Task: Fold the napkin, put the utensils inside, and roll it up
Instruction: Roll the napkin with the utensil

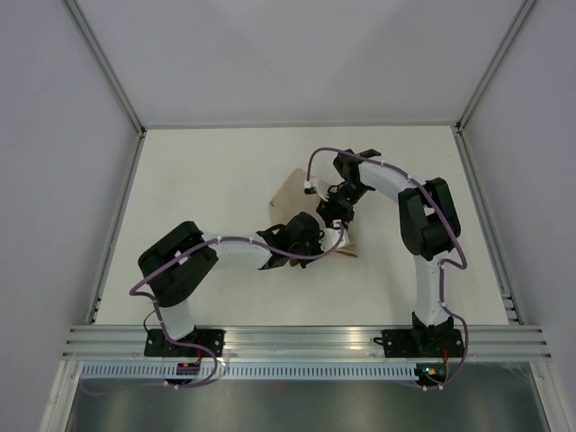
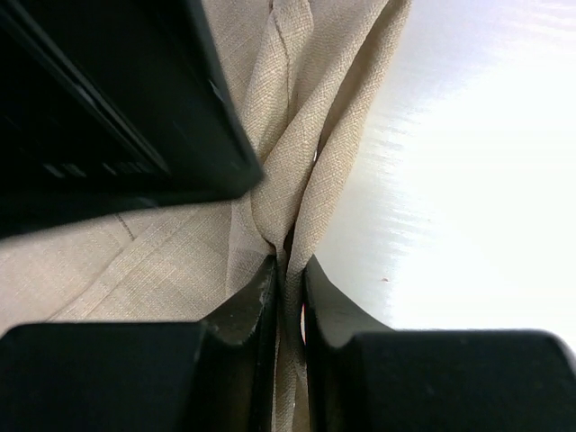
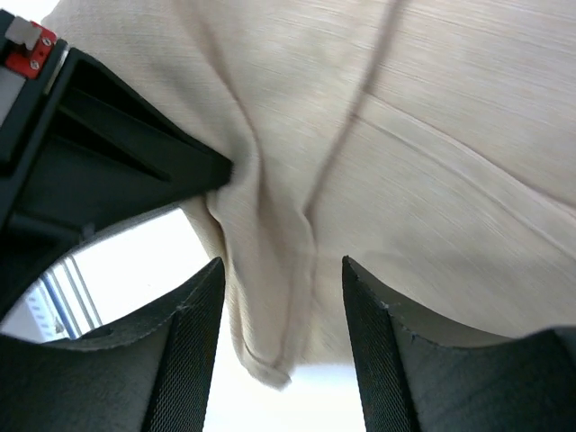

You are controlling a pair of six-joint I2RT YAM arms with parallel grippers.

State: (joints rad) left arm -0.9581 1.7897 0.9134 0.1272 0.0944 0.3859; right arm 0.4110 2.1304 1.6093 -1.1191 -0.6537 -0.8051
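**Left wrist: napkin pinched for the fold**

The left gripper (image 2: 288,283) clamps a gathered ridge of the napkin (image 2: 180,261), bunched in the middle of the table (image 1: 225,162), likely to carry it over. The right gripper (image 3: 281,306) gapes wide around a hanging corner, gripping nothing. No fork shows.

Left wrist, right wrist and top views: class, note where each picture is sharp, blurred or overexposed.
Left wrist: napkin weave sharp, table beside it blown out to white glare. Right wrist: the weave is smeared and soft, with a washed-out white patch at lower left. Top external: even light, only faint shadows.
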